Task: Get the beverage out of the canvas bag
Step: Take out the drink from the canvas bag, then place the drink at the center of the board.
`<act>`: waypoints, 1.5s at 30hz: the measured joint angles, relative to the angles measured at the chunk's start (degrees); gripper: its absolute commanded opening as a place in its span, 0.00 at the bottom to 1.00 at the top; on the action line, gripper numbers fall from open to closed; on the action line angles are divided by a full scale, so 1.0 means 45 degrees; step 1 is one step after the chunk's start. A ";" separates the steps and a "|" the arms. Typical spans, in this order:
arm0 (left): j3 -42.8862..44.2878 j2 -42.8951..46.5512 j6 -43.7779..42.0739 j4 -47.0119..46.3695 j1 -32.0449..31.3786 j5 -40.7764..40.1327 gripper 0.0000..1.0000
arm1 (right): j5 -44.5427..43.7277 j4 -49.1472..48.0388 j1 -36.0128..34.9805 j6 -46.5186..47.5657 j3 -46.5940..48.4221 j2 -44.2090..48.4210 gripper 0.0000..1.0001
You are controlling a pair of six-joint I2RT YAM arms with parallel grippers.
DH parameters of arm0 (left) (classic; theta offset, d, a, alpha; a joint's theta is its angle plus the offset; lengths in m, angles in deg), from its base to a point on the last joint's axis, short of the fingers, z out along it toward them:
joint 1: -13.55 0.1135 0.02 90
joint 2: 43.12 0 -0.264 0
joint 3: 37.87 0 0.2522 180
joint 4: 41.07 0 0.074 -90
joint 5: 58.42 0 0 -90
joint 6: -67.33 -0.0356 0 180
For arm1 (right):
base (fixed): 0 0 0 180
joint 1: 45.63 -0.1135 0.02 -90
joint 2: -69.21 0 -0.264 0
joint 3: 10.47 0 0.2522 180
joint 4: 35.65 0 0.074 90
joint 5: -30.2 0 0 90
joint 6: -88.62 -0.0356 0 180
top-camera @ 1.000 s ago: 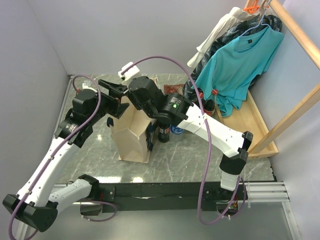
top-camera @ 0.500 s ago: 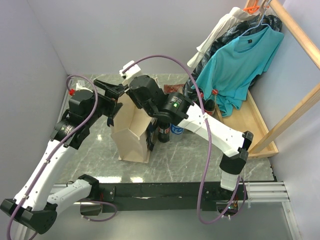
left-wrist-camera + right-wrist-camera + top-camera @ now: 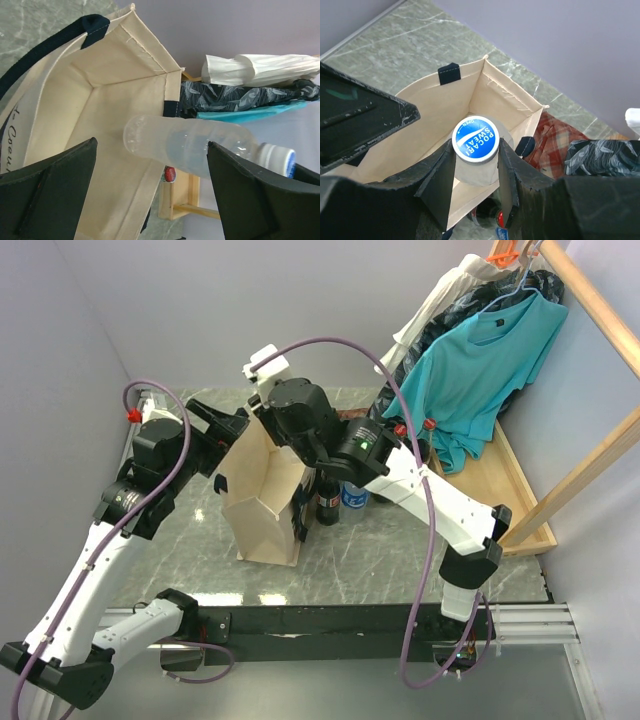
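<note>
Right claw (image 3: pixel 475 172): clenched on the beverage bottle (image 3: pixel 475 139), one finger on either side of its shoulder just under the blue cap. The cap faces up at my wrist.
Beverage location: it hangs from my right claw directly over the open mouth of the canvas bag (image 3: pixel 427 112). From my left wrist its base looks level with the rim or just above it; I cannot tell for certain that it is clear.
Left claw (image 3: pixel 151 150): released, with fingers wide apart and nothing between them. It stands just beside the bag's mouth, facing the bottle.
Bag: upright beneath my right claw, mouth open, with a navy handle (image 3: pixel 95 22) at the rim nearest my left claw.
Surroundings: a red plaid cloth (image 3: pixel 547 142) lies beyond the bag. A dark bottle (image 3: pixel 327 502) stands on the table (image 3: pixel 400 540) just beside the bag, under my right forearm.
Stage, as judged: extraction is nearly done. A little more lift remains, then the carry aside.
Risk, snag: moving sideways before the base is clear could catch the rim or the handle.
Risk, bag tip: nothing pins the bag, since my left claw grips nothing, so a snag would drag or topple it.
Risk, slip: my hold is high on a smooth, round bottle, so a jerk could let it swing or drop back in.
Risk, collision: setting down beside the bag could knock over the dark bottle.
</note>
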 measured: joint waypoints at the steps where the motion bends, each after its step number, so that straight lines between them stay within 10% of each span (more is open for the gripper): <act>1: 0.0000 0.0005 -0.0175 0.0034 0.0000 -0.0029 0.96 | -0.0005 0.0005 0.0000 0.0015 0.0068 0.0000 0.00; 30: 0.0000 0.0175 -0.4269 0.0049 0.0000 -0.0087 0.96 | -0.1302 -0.0345 -0.0248 0.0627 -0.0024 0.2574 0.00; 45: 0.0000 0.0321 -0.4979 0.0078 0.0000 -0.0214 0.96 | -0.3055 -0.0593 -0.0379 -0.0078 -0.4386 0.6615 0.00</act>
